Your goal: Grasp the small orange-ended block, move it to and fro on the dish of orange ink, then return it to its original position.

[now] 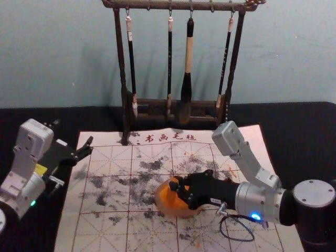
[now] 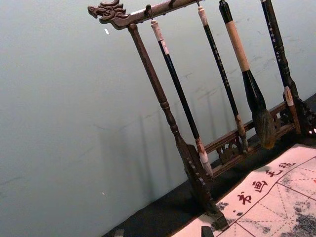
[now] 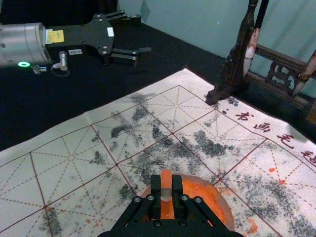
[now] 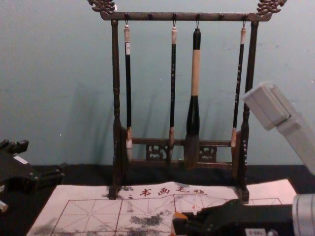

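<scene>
Pinching the block [image 3: 166, 178] over the dish [image 3: 227, 212], your right gripper [image 3: 166, 187] is narrowed on its sides; ink contact is hard to judge. Probably light, stiff, slippery if inked: hold it mid-body. Your left gripper [image 1: 73, 131] lies spread, at the dish's ten o'clock.

Pale blue-grn wall [image 1: 58, 52] — blk tabletop [image 1: 302, 136] below

Rack [image 4: 187, 16] smooth dark wood; black tablecloth [image 3: 39, 108] matt.
</scene>
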### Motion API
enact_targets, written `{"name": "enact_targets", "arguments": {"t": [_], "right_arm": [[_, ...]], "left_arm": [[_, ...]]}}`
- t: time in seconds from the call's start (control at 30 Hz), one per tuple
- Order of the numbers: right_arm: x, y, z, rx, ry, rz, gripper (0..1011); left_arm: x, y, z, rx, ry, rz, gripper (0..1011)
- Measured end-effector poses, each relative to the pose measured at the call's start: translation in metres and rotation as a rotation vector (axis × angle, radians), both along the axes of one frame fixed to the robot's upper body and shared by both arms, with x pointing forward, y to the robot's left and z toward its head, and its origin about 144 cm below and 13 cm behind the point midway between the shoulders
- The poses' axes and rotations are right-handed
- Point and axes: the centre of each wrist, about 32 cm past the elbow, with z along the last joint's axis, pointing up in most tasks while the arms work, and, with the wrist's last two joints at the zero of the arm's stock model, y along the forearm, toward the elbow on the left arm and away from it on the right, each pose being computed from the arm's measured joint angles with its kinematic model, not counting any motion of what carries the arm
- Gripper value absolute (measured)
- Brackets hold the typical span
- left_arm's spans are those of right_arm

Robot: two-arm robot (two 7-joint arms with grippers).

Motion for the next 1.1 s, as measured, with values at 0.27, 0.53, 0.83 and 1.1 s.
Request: {"name": "enact_targets", "arguments": {"t": [0.27, 0.53, 0.83, 1.1], "right_arm": [[0.007, 0.001, 0.000, -0.004, -0.011, -0.021, 62], [0.010, -0.005, 0.001, -0.012, -0.021, -0.047, 62], [0.008, -0.011, 0.002, -0.019, -0.028, -0.062, 62], [0.005, -0.017, 0.004, -0.025, -0.034, -0.073, 62]], "left_arm": [[0.000, 0.000, 0.000, 0.000, 0.000, 0.000, 1010], [0.000, 0.000, 0.000, 0.000, 0.000, 0.000, 1010], [0.000, 0.000, 0.000, 0.000, 0.000, 0.000, 1010], [0.000, 0.000, 0.000, 0.000, 0.000, 0.000, 1010]]}}
